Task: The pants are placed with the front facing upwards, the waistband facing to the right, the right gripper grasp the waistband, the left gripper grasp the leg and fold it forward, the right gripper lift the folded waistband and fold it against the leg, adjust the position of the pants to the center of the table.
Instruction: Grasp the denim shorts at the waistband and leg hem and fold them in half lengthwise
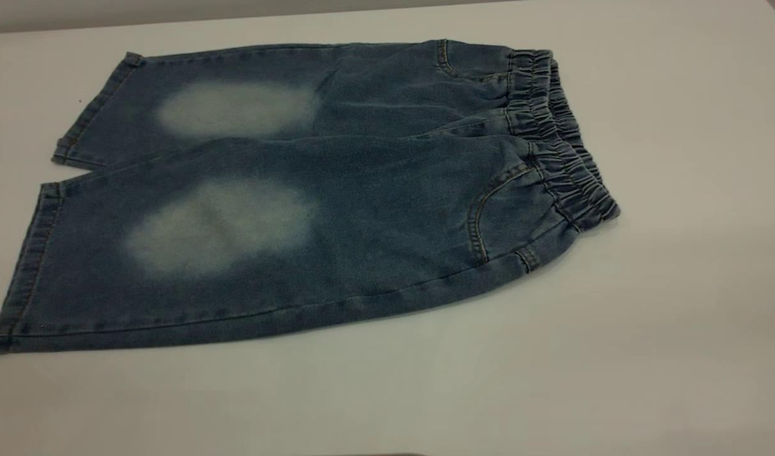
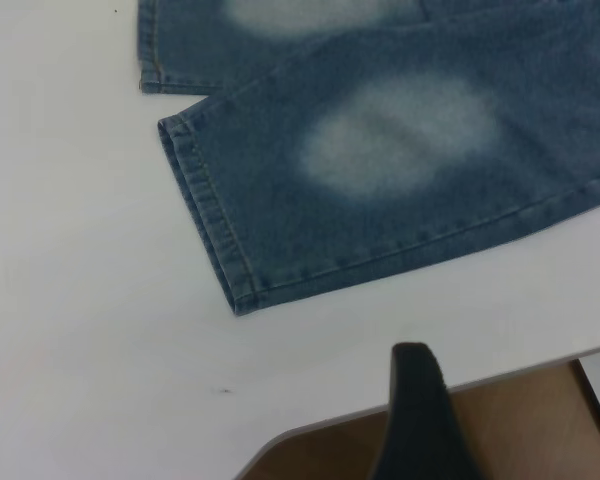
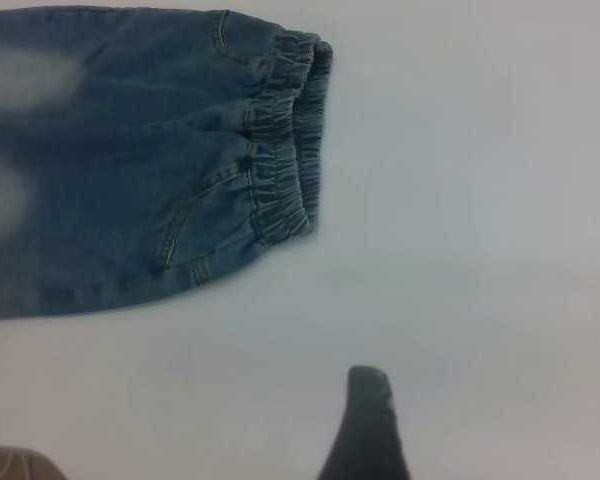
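Note:
Dark blue denim pants (image 1: 337, 209) lie flat on the white table (image 1: 679, 329), front up, with pale oval knee patches. The gathered elastic waistband (image 1: 558, 139) points right and both leg hems (image 1: 30, 266) point left. Neither gripper appears in the exterior view. In the left wrist view, a black part of my left gripper (image 2: 420, 410) hangs over the table's near edge, apart from the near leg's hem (image 2: 205, 220). In the right wrist view, a dark part of my right gripper (image 3: 370, 425) is above bare table, well short of the waistband (image 3: 285, 150). Neither touches the cloth.
Bare white table surrounds the pants on the right and near sides. The table's near edge (image 2: 500, 378) and the brown floor (image 2: 540, 430) beyond it show in the left wrist view. The table's far edge (image 1: 235, 18) runs just behind the far leg.

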Robot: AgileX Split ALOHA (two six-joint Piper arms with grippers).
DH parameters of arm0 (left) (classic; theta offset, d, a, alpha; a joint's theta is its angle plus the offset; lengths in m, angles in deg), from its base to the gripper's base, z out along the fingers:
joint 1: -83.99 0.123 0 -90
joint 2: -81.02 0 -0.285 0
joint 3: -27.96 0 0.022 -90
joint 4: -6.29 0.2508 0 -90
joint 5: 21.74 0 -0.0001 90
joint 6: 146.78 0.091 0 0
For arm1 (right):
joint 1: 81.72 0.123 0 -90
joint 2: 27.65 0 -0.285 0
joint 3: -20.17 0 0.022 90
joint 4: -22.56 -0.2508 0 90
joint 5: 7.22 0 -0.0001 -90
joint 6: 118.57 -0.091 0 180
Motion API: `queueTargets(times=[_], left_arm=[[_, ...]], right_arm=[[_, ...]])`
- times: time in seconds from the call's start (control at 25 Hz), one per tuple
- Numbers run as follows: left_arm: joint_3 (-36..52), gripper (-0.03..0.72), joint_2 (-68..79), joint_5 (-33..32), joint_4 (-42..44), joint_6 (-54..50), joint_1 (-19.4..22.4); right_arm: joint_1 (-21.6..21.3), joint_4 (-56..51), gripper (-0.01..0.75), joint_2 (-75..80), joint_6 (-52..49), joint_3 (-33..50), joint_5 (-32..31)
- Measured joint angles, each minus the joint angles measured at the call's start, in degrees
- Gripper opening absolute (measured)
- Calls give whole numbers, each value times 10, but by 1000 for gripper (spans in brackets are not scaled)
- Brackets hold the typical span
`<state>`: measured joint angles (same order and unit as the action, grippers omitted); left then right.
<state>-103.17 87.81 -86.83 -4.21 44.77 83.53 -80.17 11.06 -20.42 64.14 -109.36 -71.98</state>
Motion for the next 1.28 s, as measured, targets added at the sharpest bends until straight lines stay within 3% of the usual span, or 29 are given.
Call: queueTargets(times=[0.88,1.28], left_arm=[[-5,426,1,7,-35,-3,0],[-71,426,169,130,-60,9,0]], right_arm=[[0,-33,503,1,-6,-2,10],[0,-92,503,174,-4,-16,80]])
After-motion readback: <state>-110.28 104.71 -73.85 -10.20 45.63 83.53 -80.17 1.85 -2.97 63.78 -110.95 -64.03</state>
